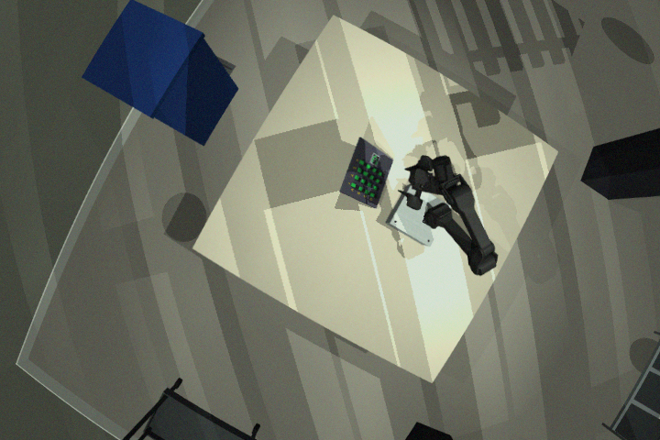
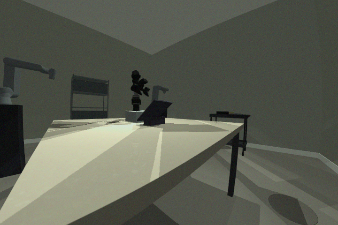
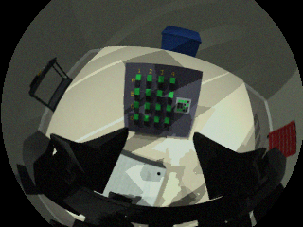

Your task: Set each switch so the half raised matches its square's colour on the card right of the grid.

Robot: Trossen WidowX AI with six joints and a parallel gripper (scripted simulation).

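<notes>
Black gripper (image 1: 403,180) (image 2: 146,91) (image 3: 161,134) fingers are spread wide, with nothing pinched between them. They look like two dark, pointy wedges, up above the pale, flat table (image 1: 310,259) (image 2: 108,159) (image 3: 222,95). Out past the fingertips is the dark, slanted panel (image 1: 360,146) (image 2: 156,108) (image 3: 191,82), not touching them. It has little blocky switches (image 3: 159,94) in four rows of four, green and dark. The small square card (image 1: 375,159) (image 3: 183,105) sits on the panel, right of the switches. Much farther past the gripper is a big blue box (image 1: 144,57) (image 3: 181,40) with flat sides.
</notes>
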